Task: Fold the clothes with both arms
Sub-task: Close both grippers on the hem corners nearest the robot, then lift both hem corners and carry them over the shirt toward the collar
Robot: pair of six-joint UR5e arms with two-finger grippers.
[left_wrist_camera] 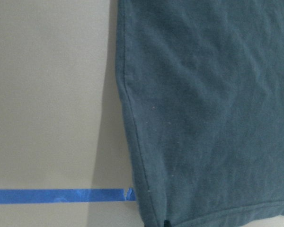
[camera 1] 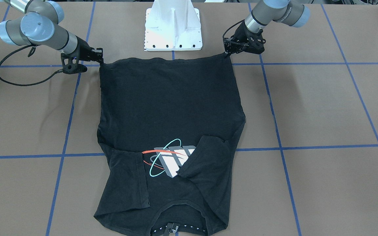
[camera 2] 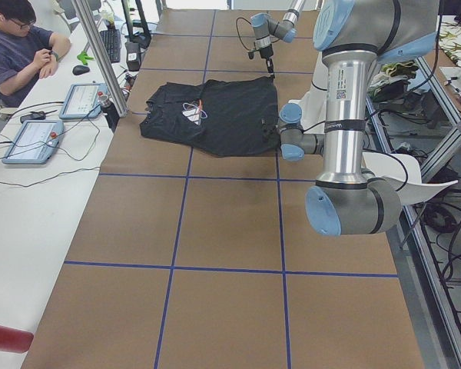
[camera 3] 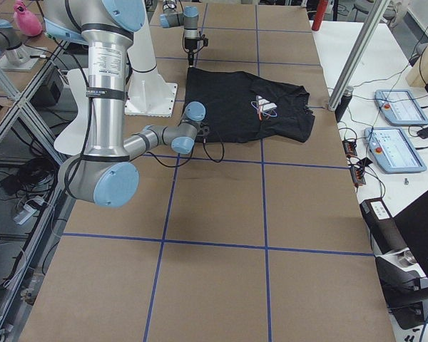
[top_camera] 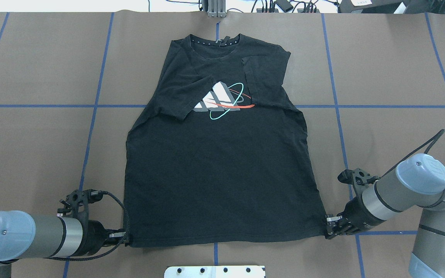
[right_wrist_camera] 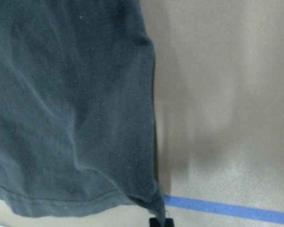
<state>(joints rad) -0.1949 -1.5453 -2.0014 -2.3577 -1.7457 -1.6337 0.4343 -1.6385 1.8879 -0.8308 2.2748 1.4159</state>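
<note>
At seven and five o'clock, left end effector (top_camera: 124, 234) and right end effector (top_camera: 328, 227) pinch T-shirt (top_camera: 218, 162) corners; uneven lifting could free one.

Brown table (top_camera: 381, 69) gridded with blue tape lines (top_camera: 33, 105) — one garment on it.
Black T-shirt (top_camera: 222, 173) spread flat, logo side up, both sleeves folded in over the chest, collar toward the far edge; hem near the white pedestal base (camera 1: 173, 29) standing at the robot-side edge — tape lines passing under the cloth.
</note>
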